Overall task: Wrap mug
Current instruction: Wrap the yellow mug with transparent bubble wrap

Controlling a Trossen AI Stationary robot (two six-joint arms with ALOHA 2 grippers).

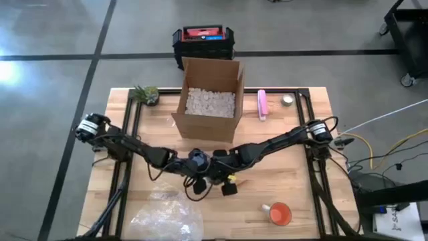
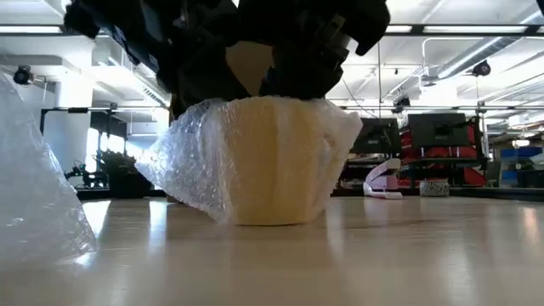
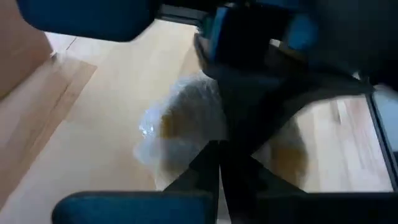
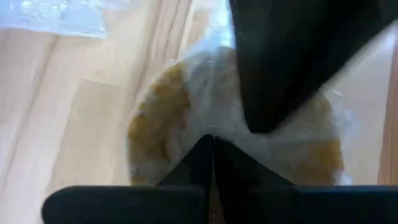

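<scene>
- Standing upright on the table (image 2: pixel 408 255), the yellow mug (image 2: pixel 276 161) wears a layer of bubble wrap (image 2: pixel 191 174) that flares out to one side at its base.
- From above, both arms meet over the mug near the table's middle, just in front of the cardboard box (image 1: pixel 208 100) of packing peanuts.
- The left claw (image 1: pixel 196 163) hangs directly over the mug; whether its fingers are apart or together cannot be told.
- The right claw (image 1: pixel 219 169) sits just beside the left one, above the wrapped mug; its fingers' state cannot be told either.
- A loose sheet of bubble wrap (image 1: pixel 167 215) lies near the front edge on the left arm's side.
- An orange mug (image 1: pixel 279 213) rests near the front edge on the right arm's side.
- A small plant (image 1: pixel 146 94) and a pink object (image 1: pixel 263 104) flank the box at the back.
</scene>
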